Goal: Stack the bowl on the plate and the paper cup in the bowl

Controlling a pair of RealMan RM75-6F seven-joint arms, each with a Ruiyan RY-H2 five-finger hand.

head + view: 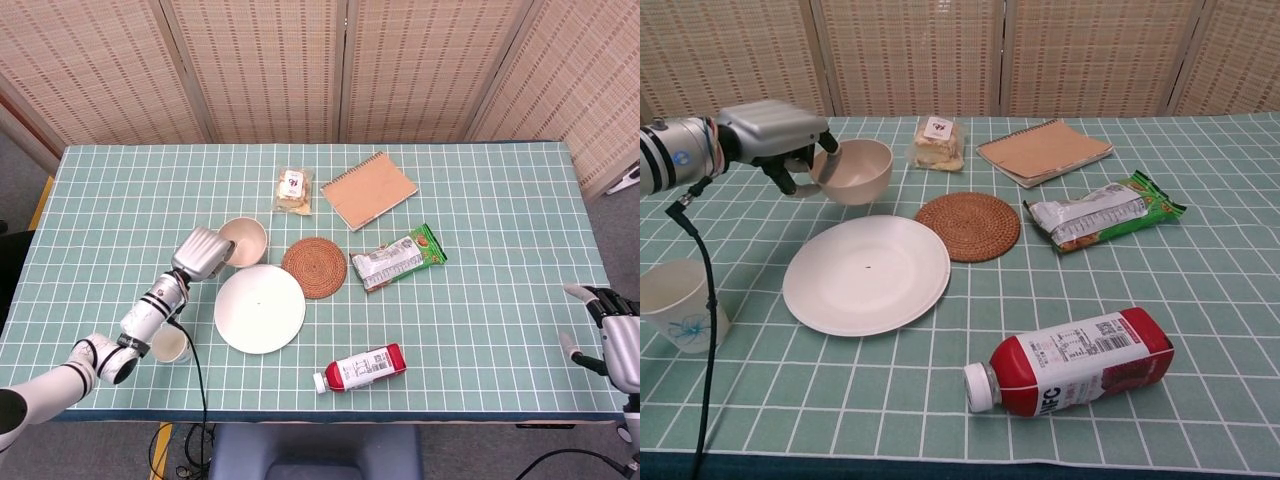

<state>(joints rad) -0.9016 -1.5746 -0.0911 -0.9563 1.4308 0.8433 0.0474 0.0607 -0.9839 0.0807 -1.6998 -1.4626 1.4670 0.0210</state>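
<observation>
Left hand (pixel 780 140) gripped the smooth round bowl (pixel 853 170) upper left, above the flat plate (pixel 867 274); right hand (pixel 612 340) fingers hung released.

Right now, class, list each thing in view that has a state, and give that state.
bowl: lifted, tilted, empty, held by left hand
plate: bare, flat on table
cup: upright, on table
bottle: on its side, capped
notebook: closed
right hand: open, holding nothing
</observation>
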